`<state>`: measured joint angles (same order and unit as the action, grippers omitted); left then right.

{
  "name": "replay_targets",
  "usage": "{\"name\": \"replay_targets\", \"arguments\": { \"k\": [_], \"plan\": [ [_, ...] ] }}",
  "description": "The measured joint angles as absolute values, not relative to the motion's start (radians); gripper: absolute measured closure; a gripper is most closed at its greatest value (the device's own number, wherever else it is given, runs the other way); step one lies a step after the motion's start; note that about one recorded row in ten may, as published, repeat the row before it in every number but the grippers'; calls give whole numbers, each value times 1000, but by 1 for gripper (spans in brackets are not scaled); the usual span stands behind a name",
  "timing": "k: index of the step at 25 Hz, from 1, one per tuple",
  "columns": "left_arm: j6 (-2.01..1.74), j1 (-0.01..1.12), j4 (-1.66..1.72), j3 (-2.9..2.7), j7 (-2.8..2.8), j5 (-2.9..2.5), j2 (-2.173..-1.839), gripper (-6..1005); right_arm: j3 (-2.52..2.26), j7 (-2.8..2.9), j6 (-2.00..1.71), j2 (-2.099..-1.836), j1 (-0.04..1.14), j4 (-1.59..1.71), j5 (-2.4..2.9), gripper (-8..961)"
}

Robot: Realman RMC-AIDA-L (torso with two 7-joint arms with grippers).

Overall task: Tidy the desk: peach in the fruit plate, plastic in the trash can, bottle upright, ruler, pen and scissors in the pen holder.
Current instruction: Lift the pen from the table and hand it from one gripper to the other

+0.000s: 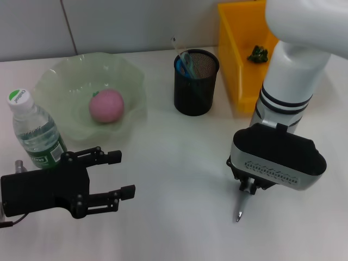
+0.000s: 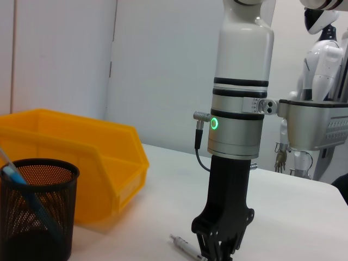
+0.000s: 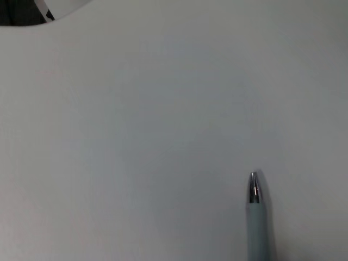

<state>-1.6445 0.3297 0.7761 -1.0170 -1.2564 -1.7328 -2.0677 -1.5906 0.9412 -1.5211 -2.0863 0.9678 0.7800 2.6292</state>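
The pen [image 1: 240,209] is held in the right gripper in front of the pen holder [image 1: 196,81], tip outward. The right gripper [image 2: 217,253] is lowered over it – fingers closed on it. The left gripper [image 1: 122,175] is parked open, empty – beside the bottle [image 1: 32,130].

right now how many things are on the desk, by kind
bottle: 1
peach: 1
plate: 1
pen holder: 1
yellow bin: 1
pen: 1, held in the right claw
total: 6
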Motion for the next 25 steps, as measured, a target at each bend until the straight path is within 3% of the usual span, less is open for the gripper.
{"name": "replay_targets", "arguments": {
  "k": [4,12,25],
  "plan": [
    [-1649,330,778,-1017,-1256,-1728,-2066,221,-1574,964,-1523,-2087,933,871,2626,826],
    [-1735,300,782,-1002,-1228,-1704,-2063,223,-1487,1274,-1671,-2083,745,1332,2450,832],
    [-1840,226,756,-950,-1081,-1598,-2071,227,-1237,1597,-1675,-2081,520,1390,2082,833]
  ]
}}
